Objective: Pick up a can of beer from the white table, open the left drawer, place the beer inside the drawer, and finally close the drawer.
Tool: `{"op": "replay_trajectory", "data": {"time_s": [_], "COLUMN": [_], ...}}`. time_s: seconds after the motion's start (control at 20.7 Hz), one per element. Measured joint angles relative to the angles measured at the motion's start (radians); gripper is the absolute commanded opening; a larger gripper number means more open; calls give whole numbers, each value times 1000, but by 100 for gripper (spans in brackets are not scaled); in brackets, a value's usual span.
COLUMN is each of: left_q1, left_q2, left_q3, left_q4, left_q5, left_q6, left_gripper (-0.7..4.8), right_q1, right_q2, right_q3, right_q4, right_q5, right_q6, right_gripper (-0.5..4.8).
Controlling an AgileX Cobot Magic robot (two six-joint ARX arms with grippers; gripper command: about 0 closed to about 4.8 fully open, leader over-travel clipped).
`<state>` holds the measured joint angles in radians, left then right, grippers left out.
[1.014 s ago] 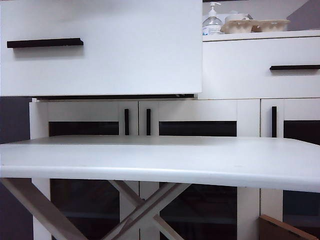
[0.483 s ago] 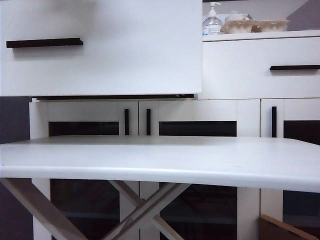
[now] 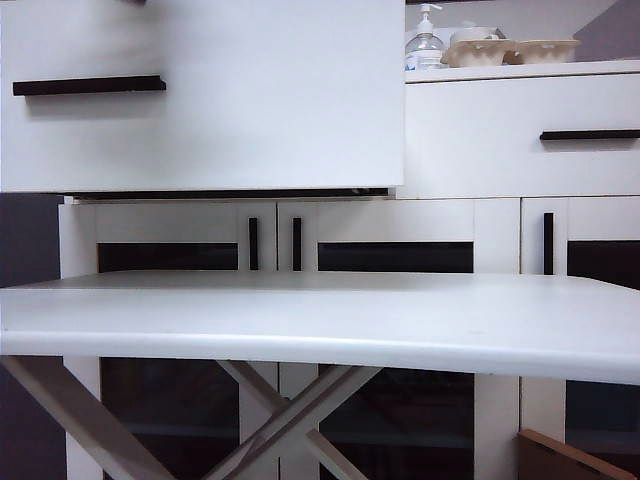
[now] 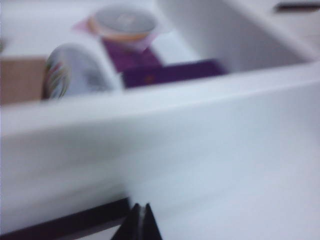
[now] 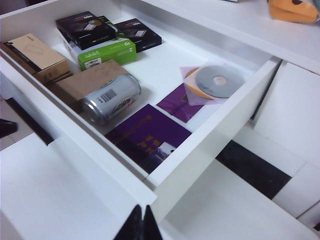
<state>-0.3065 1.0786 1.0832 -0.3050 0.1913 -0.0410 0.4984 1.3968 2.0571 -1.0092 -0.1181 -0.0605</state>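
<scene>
Silver can of beer (image 5: 111, 98) inside drawer (image 5: 100, 150)

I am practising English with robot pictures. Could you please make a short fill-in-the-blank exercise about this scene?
1. The can of beer lies on its ____ inside the left drawer.
2. The left drawer stands ____, so its contents show.
3. Both the left gripper and the right gripper have their fingers ____.
4. A silver ____ lies in the drawer, apart from the can.

Missing words: side; open; shut; disc
</scene>
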Motion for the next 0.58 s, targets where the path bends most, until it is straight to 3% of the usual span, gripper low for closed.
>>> {"op": "replay_trajectory", "data": {"time_s": [0.34, 0.58], "left_q1": [-1, -1], "left_q2": [0, 13], "left_q3": [-129, -180], "left_q4": [231, 393], "left_q5": [-145, -179], "left_q6": [0, 2], "left_gripper": [-6, -6], "right_q1": [0, 0], "right_q2": [0, 0], "right_q3": [-2, -3], "right_q4": [1, 1], "right_q5": [-36, -36], "right_q6": [1, 1], "right_gripper": [-1, -1]}}
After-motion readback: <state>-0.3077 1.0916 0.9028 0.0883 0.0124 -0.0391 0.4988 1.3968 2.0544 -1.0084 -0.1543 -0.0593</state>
